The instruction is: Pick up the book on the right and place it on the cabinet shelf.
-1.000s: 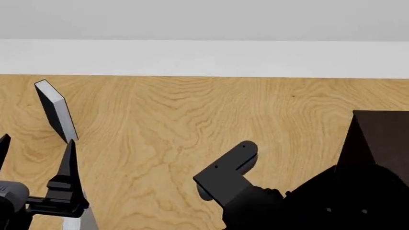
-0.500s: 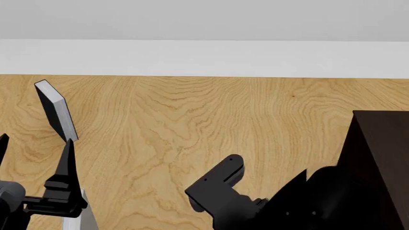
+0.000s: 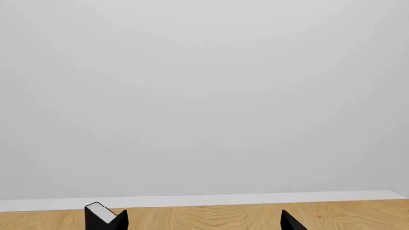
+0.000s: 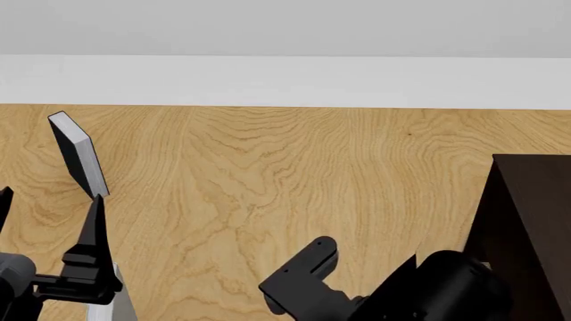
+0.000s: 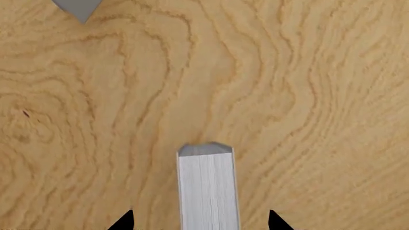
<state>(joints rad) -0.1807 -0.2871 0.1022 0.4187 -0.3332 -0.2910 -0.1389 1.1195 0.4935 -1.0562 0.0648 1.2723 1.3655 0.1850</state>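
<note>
Fingers of the right gripper [image 5: 201, 219] are standing spread, and we are seeing the book [image 5: 208, 187] between them, clear of both tips, toward the surface's [image 4: 267, 167] near edge, left of the cabinet [image 4: 535, 200]. Left gripper [image 4: 51, 197] fingers are gaping too, holding nothing.

A wood-grain tabletop [image 4: 267, 174] runs back to a white strip [image 4: 285, 81] beneath a plain pale grey wall [image 3: 204, 96], all evenly lit.
</note>
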